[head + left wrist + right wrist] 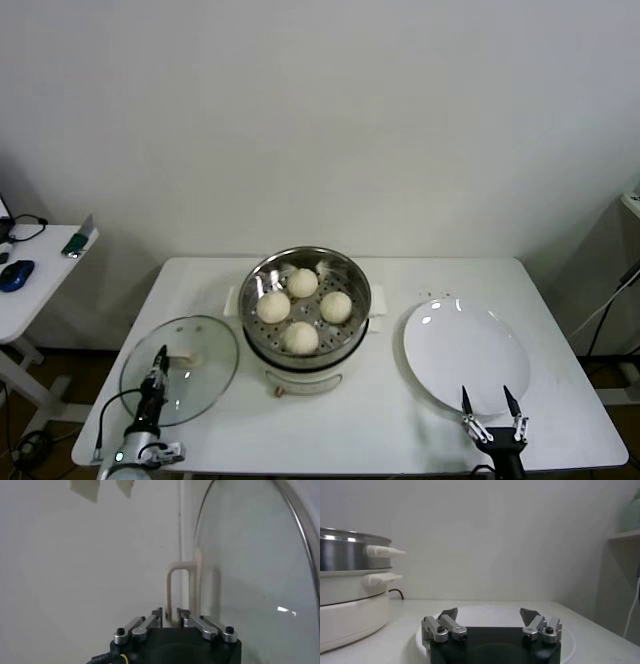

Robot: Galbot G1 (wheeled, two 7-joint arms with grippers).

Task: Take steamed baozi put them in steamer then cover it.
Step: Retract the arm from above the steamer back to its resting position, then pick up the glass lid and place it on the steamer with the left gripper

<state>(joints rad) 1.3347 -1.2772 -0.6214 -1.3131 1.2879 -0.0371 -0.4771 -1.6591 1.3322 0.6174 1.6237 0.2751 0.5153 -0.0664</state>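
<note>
The steamer (356, 272) stands at the middle of the white table on its cream base; its steel wall also shows in the right wrist view (345, 555). Several cream-white baozi (303, 282) lie on its perforated tray. The glass cover (205, 380) lies flat on the table to the steamer's left. My left gripper (159, 361) is at the cover's cream handle (179, 580), with its jaws (170, 614) closing on the handle's near leg. My right gripper (488, 402) stands open over the near edge of the white plate (465, 345), holding nothing.
The flat white plate (567, 640) lies right of the steamer. A side table at far left carries a blue mouse (15, 275) and a green object (75, 243). A wall stands close behind the table. Cables hang at the far right.
</note>
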